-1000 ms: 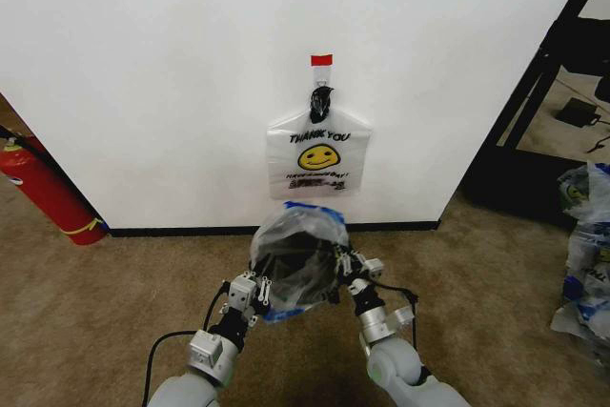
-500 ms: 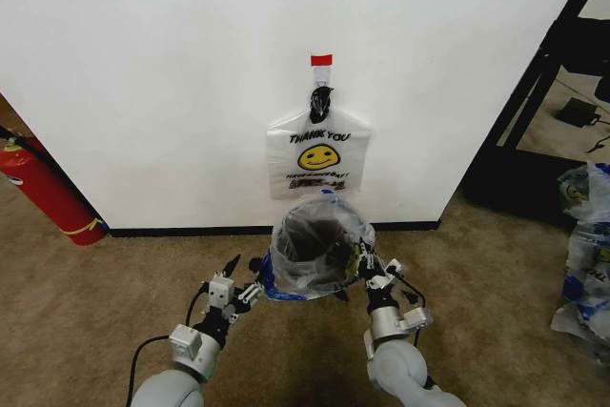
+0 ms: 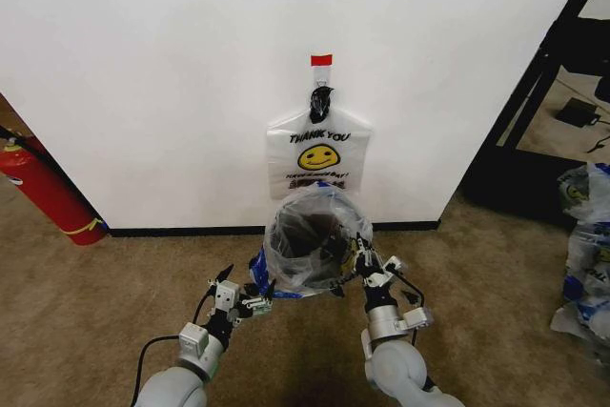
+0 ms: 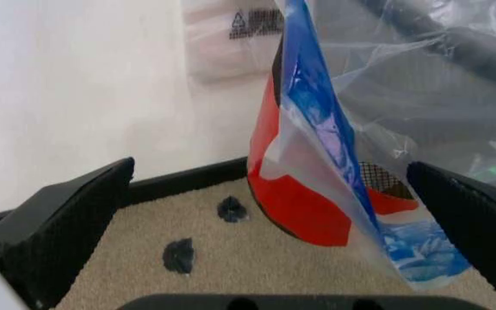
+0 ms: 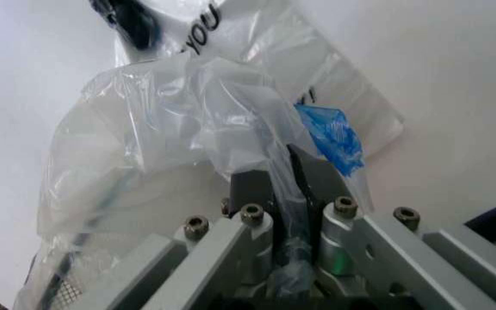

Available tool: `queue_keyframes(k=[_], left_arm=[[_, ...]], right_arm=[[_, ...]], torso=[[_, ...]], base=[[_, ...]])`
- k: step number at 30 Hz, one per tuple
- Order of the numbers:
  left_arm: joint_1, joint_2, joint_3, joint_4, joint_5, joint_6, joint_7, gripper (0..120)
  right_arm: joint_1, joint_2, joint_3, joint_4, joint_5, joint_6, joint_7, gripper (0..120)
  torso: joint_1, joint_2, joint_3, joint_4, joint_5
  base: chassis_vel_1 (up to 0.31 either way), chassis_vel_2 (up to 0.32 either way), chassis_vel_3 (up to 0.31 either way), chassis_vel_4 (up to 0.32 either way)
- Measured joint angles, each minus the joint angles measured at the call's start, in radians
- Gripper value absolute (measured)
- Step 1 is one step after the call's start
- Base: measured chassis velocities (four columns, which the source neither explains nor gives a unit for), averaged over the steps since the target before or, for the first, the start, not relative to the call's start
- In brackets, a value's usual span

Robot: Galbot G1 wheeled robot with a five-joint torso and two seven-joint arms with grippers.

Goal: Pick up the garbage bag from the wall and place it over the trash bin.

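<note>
Bag draped over the bin, right gripper pinching its edge, left gripper standing free.

The garbage bag [image 3: 310, 245] lies over the trash bin [image 3: 307, 235], which stands on the carpet [image 3: 496, 283] just before the wall [image 3: 172, 73]; the bin's dark inside shows through the thin plastic, and in the left wrist view its red base [image 4: 304, 203] sits behind a blue-printed fold of the bag. The right gripper [image 3: 360, 260] is at the bin's right side with its jaws closed on a bunched strip of the plastic — the right wrist view shows the film squeezed between the fingers [image 5: 252, 187]. The left gripper [image 3: 236, 295] hangs low at the bin's left, jaws spread wide and holding nothing, apart from the bag. Another bag [image 3: 318, 155] with a smiley face and "THANK YOU" hangs from the hook [image 3: 321, 92] under the red tape strip [image 3: 321, 60].
</note>
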Motion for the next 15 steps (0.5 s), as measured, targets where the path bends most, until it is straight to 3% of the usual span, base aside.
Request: queue_keyframes(k=[10,15], left_arm=[[0.004,-0.008,-0.006,0.001,-0.004,-0.018,-0.012,108],[0.007,-0.013,-0.01,-0.006,-0.07,-0.029,-0.002,93]], right_arm=[[0.001,0.0,0.004,0.012,-0.006,0.0,0.0,1],[-0.003,-0.001,0.013,0.026,-0.002,0.0,0.003,1]], torso=[[0.0,0.0,0.0,0.0,-0.0001],[0.0,0.0,0.0,0.0,0.0]], base=[[0.0,0.0,0.0,0.0],[0.0,0.0,0.0,0.0]])
